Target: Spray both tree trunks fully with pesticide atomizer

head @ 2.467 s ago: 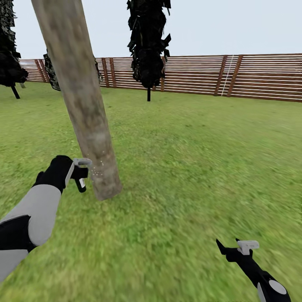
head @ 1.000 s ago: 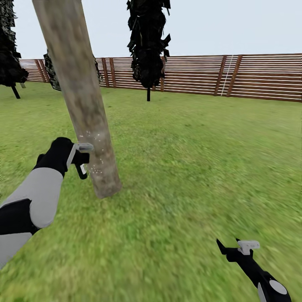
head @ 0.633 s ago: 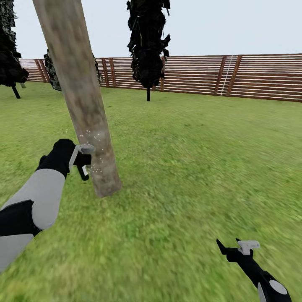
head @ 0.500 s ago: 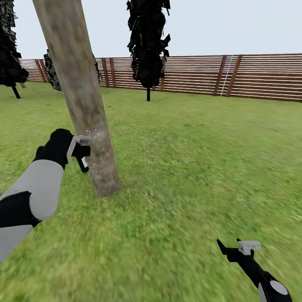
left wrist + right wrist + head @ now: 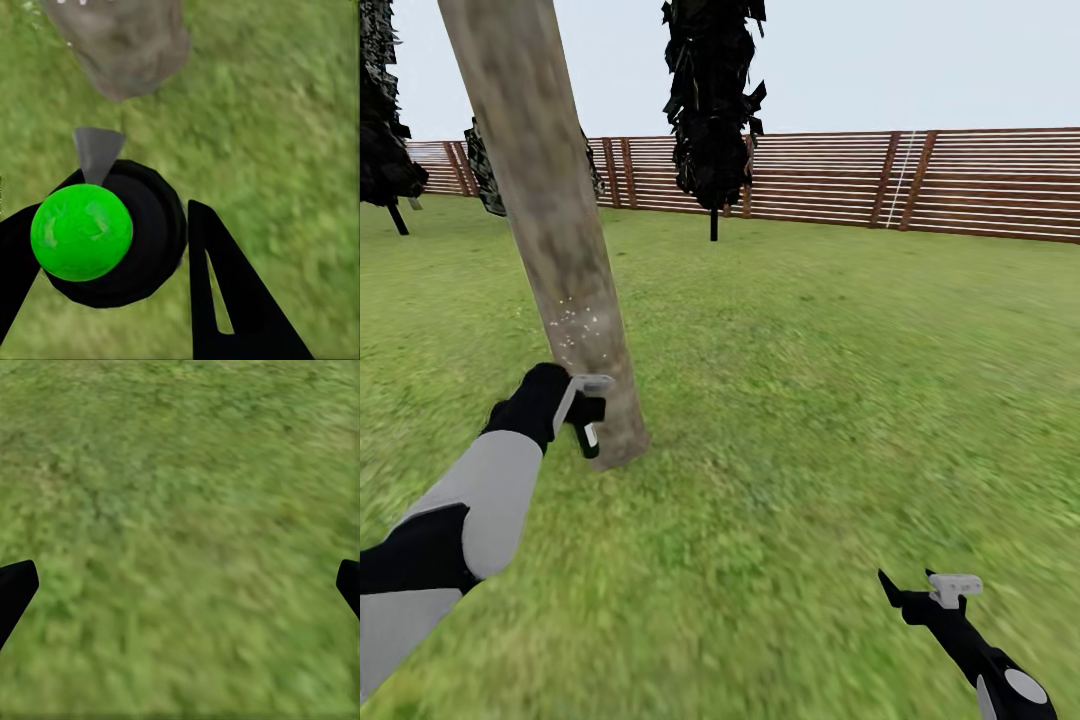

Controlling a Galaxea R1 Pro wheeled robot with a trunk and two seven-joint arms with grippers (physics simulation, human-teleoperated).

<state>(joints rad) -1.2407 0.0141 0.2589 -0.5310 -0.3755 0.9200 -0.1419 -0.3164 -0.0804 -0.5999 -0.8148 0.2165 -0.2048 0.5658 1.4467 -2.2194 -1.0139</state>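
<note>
Lowered, left gripper (image 5: 592,412) jaws hold the half-hidden atomizer (image 5: 589,436) beside trunk (image 5: 550,220).

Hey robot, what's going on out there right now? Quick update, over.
Left gripper shut on the pesticide atomizer, low beside the tree trunk. White pesticide specks on the bark. Right gripper open over grass. Nothing in the way.

The left tool (image 5: 586,412) reaches forward on a lowered, outstretched arm, clamped tight. The right tool (image 5: 928,592) hangs low, its 2 fingers spread wide.
</note>
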